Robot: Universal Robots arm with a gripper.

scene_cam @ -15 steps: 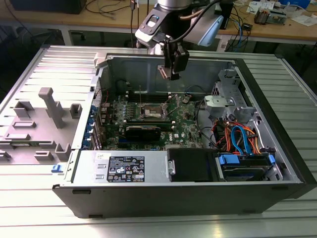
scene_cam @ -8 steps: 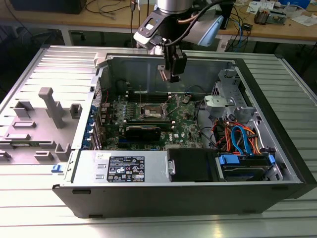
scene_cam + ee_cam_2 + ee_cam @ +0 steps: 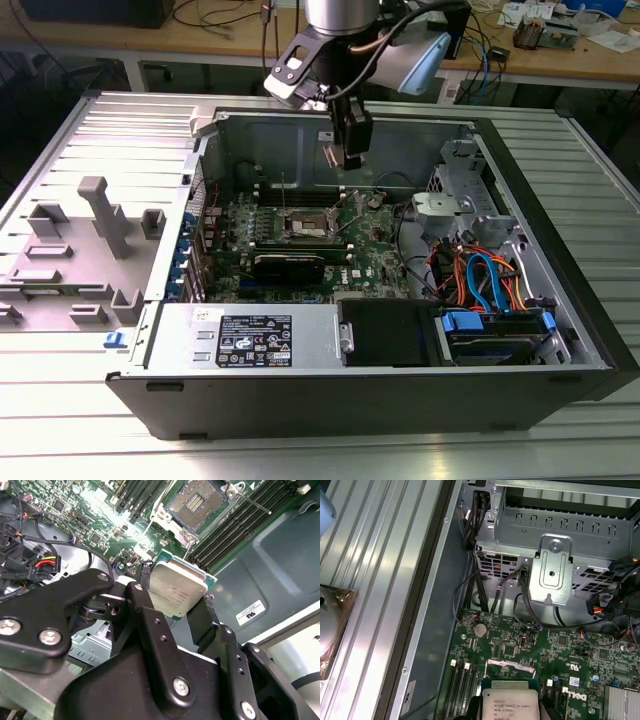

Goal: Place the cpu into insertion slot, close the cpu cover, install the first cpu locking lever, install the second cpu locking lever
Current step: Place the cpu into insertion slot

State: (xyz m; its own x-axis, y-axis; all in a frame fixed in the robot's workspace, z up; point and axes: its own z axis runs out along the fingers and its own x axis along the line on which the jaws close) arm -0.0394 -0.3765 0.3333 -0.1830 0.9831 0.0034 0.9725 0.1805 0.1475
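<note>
The black gripper (image 3: 350, 160) hangs over the open dark computer case (image 3: 400, 400), which lies on the ribbed metal counter (image 3: 60, 430). Its jaws are closed on the small flat square silver chip, the cpu (image 3: 177, 592), pinching two of its edges. The chip is up in the air above the green motherboard (image 3: 375, 250). In the exterior view the square silver-rimmed insertion slot (image 3: 310, 222) sits at 7 o'clock from the gripper, and its dark middle shows.
</note>
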